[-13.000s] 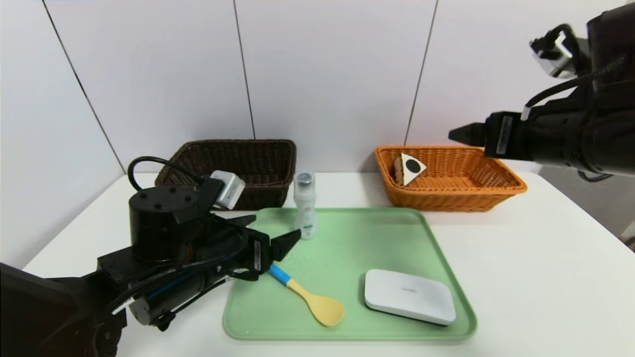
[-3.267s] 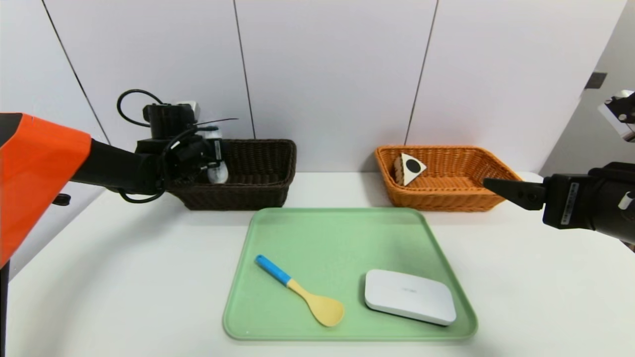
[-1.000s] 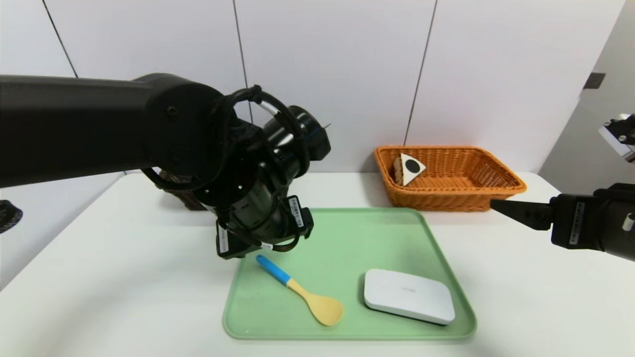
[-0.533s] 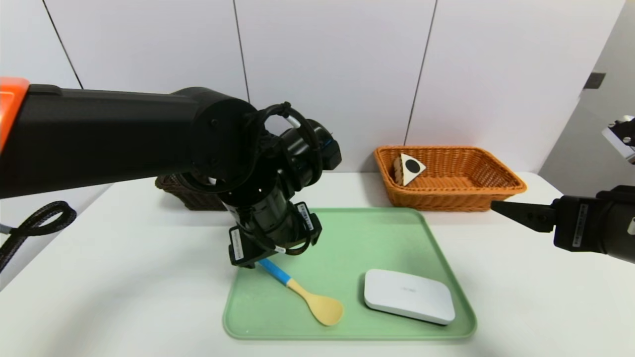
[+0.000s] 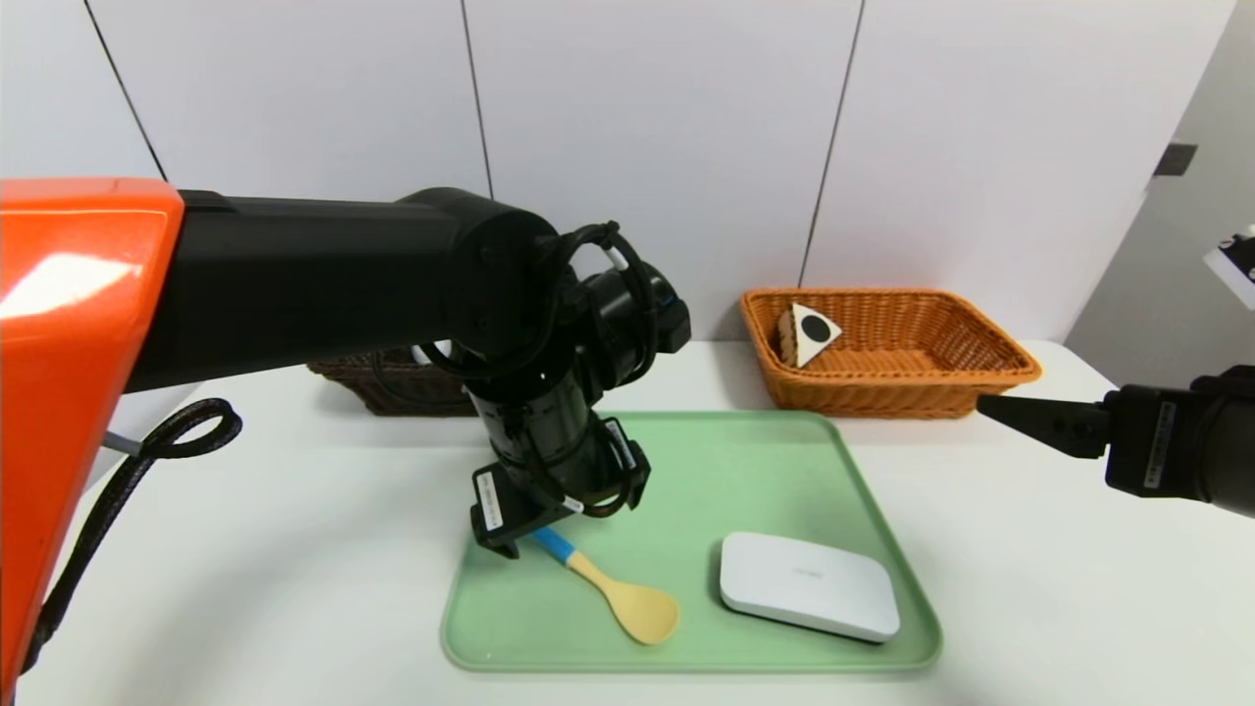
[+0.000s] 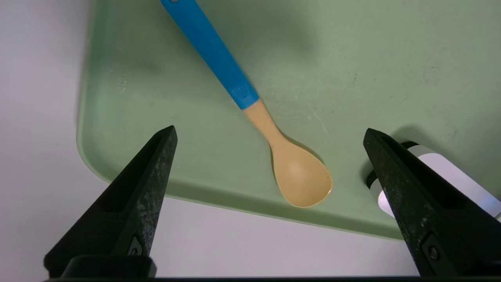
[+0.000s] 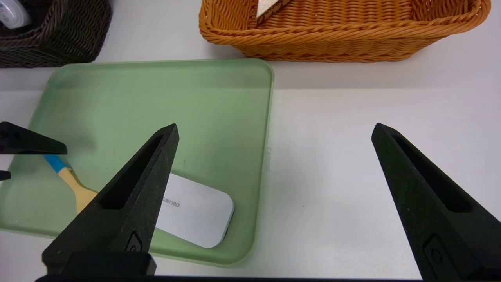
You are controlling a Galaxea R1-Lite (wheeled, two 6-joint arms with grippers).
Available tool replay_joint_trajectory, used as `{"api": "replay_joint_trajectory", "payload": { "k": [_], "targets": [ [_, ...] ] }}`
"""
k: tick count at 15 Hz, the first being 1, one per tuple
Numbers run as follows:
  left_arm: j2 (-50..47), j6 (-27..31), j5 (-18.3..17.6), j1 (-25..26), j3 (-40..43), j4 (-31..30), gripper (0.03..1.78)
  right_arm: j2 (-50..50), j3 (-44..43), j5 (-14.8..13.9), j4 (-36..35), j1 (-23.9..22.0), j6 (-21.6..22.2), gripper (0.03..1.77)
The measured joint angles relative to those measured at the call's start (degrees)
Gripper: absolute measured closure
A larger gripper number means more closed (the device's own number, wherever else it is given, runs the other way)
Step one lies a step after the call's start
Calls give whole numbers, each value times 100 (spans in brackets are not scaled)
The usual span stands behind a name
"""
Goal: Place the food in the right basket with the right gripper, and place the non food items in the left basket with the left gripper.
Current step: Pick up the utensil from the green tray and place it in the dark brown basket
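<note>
Left claw (image 6: 268, 135) spread wide above the spoon (image 6: 250, 102) lying on the green tray (image 6: 117, 98); best lowered astride the blue handle (image 6: 211, 58), squarely. Right claw (image 7: 274, 131) open, idle beside the tray.

Two wicker baskets stand behind the green tray (image 5: 784, 461): one dark brown basket (image 5: 392, 378) on its left side, one orange basket (image 5: 887, 378) on its right. One cake slice (image 5: 807, 333) lies in the orange basket, and one small bottle (image 7: 11, 13) in the dark brown one. On the single tray lie one spoon (image 5: 613, 588) and one flat white box (image 5: 809, 586). Two claws are in view: one left claw (image 5: 534, 525) above the tray's left edge, one right claw (image 5: 995, 407) off its right side.
</note>
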Motion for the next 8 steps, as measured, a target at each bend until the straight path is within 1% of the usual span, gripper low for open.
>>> {"api": "replay_joint_trajectory", "payload": {
  "k": [5, 8],
  "targets": [
    [57, -182, -485, 68, 0, 28, 12, -61, 0, 88, 9, -119, -6, 10],
    [107, -177, -519, 157, 33, 33, 12, -78, 30, 90, 9, -149, -12, 10]
  ]
}}
